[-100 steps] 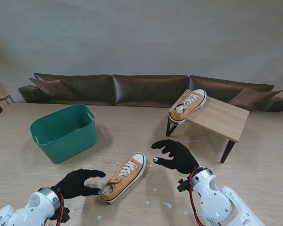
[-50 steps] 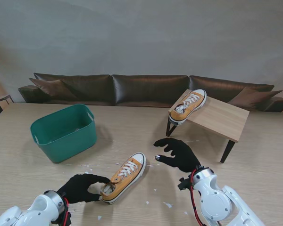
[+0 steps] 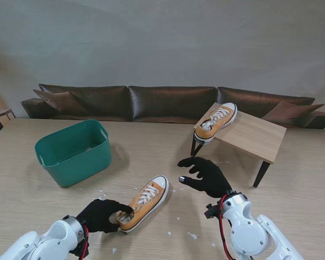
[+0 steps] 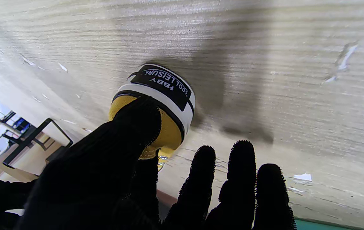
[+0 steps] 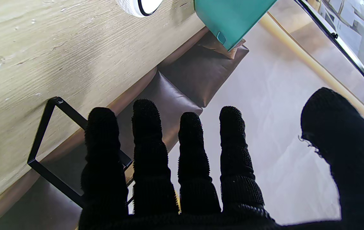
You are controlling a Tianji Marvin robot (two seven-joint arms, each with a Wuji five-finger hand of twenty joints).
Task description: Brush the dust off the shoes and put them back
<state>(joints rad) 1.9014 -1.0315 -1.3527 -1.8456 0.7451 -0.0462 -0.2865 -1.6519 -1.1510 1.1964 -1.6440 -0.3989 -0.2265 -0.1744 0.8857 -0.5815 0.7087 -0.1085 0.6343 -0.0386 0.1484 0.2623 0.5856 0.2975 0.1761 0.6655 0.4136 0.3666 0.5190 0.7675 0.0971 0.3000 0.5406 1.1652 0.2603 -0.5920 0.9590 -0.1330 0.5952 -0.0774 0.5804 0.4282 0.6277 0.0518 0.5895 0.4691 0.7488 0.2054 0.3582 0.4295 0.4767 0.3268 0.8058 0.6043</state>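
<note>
The left robot hand [image 3: 104, 215] closes its thumb and fingers on the heel of the yellow sneaker [image 3: 144, 202] lying lower centre on the table [image 3: 21, 179], while the right robot hand [image 3: 205, 176] hovers spread and empty just right of it, so the pickup step seems underway and next calls for a firm lift.

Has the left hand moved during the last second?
Yes. The left hand has moved right, toward the heel of the yellow shoe on the table, and its fingers now close on that heel. The shoe itself has hardly shifted.
</note>
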